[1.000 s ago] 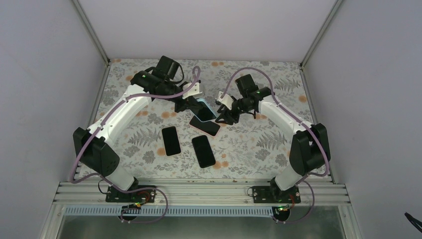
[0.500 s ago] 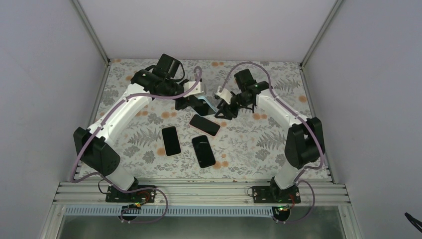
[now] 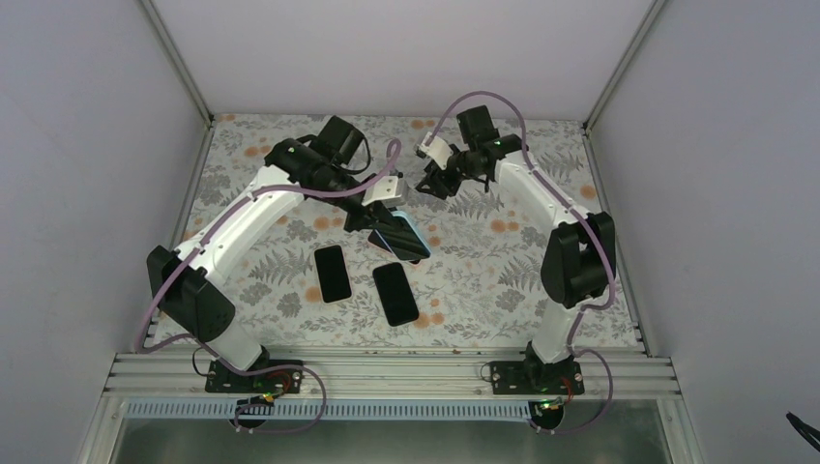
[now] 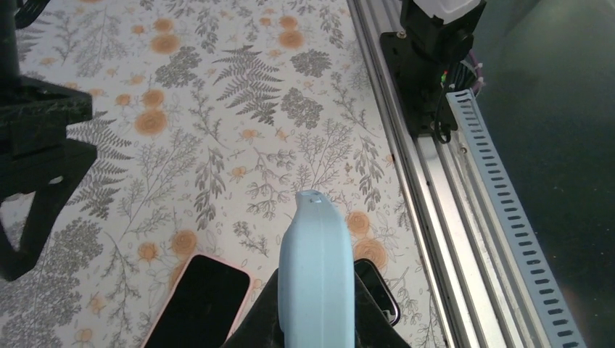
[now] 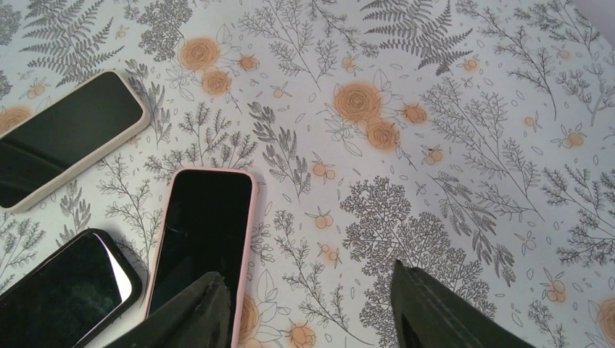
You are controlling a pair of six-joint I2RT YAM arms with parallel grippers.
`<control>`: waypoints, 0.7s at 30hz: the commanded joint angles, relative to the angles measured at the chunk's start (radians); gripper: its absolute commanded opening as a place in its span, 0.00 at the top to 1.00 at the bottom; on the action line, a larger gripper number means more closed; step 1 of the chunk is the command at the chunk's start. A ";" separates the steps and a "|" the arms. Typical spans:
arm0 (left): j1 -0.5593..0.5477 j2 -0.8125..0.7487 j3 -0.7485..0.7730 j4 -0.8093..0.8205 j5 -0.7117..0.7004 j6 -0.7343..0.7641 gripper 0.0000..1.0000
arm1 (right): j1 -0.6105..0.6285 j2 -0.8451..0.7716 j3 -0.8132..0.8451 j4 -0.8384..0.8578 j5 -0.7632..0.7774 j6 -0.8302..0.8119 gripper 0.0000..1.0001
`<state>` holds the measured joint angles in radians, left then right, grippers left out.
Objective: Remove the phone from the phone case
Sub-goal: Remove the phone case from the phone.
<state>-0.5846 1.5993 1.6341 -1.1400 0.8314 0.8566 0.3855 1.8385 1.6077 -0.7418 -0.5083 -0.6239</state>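
My left gripper [image 3: 394,223] is shut on a phone in a light blue case [image 3: 406,236] and holds it tilted above the table's middle. In the left wrist view the blue case [image 4: 317,272] stands edge-on between my left gripper's [image 4: 317,322] black fingers; the phone's screen is hidden there. My right gripper [image 3: 431,181] is open and empty, raised over the far part of the table, apart from the blue case. In the right wrist view my right gripper [image 5: 308,279] has its jaws wide apart over bare tablecloth.
Other phones lie on the floral tablecloth: one [image 3: 333,273] left of centre, one [image 3: 395,293] in the middle, one [image 3: 380,239] partly under the held case. The right wrist view shows a pink-cased phone [image 5: 203,232], a beige-cased one [image 5: 65,134] and a black one [image 5: 62,293].
My right gripper has drawn back from the blue-cased phone toward the far side of the table. My left gripper has carried the blue-cased phone right and toward the near side.
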 commanded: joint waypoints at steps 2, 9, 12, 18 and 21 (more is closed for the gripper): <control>0.009 -0.001 0.012 0.043 0.006 0.009 0.98 | -0.009 -0.062 -0.031 -0.081 -0.036 -0.074 0.33; 0.009 -0.003 0.020 0.052 -0.028 0.005 0.98 | -0.042 -0.327 -0.313 -0.155 -0.063 -0.200 0.24; 0.009 0.006 0.024 0.053 -0.029 0.005 0.98 | -0.040 -0.365 -0.362 -0.206 -0.109 -0.225 0.25; 0.009 0.033 0.048 0.046 -0.024 0.002 0.98 | -0.016 -0.392 -0.412 -0.166 -0.170 -0.184 0.29; 0.009 0.037 0.054 0.046 -0.026 -0.002 0.98 | 0.003 -0.384 -0.423 -0.148 -0.182 -0.170 0.30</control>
<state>-0.5781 1.6348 1.6436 -1.1168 0.7666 0.8539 0.3614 1.4593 1.1992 -0.9142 -0.6250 -0.8040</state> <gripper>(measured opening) 0.099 0.703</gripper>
